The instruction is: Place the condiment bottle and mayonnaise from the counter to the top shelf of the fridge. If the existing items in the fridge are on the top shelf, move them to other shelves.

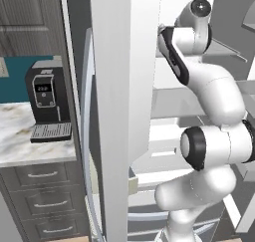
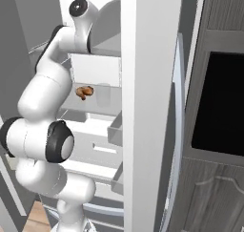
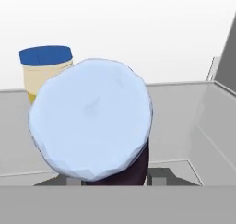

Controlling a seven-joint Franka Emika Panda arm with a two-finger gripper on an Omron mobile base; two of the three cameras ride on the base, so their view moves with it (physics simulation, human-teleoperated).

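Note:
In the hand view the condiment bottle (image 3: pixel 92 121) is right under the camera: a wide pale blue-white cap over a dark body. My gripper (image 3: pixel 117 179) is shut on it, one grey fingertip at each side of the body. Behind it to the left stands the mayonnaise (image 3: pixel 42 73), a pale yellow jar with a blue lid, on the pale grey top shelf (image 3: pixel 177 126). In the right base view my arm reaches into the upper part of the fridge (image 2: pixel 150 107). The orange-brown pastry (image 2: pixel 85 91) lies on a lower shelf there. The hand itself is hidden behind the upper shelf's white front.
The fridge's long white door (image 1: pixel 124 111) stands open between the arm and the marbled counter (image 1: pixel 20 136), which holds a black coffee machine (image 1: pixel 47 99). A dark oven panel (image 2: pixel 219 102) is to the fridge's right. The shelf's grey side wall (image 3: pixel 216 126) is close on the right.

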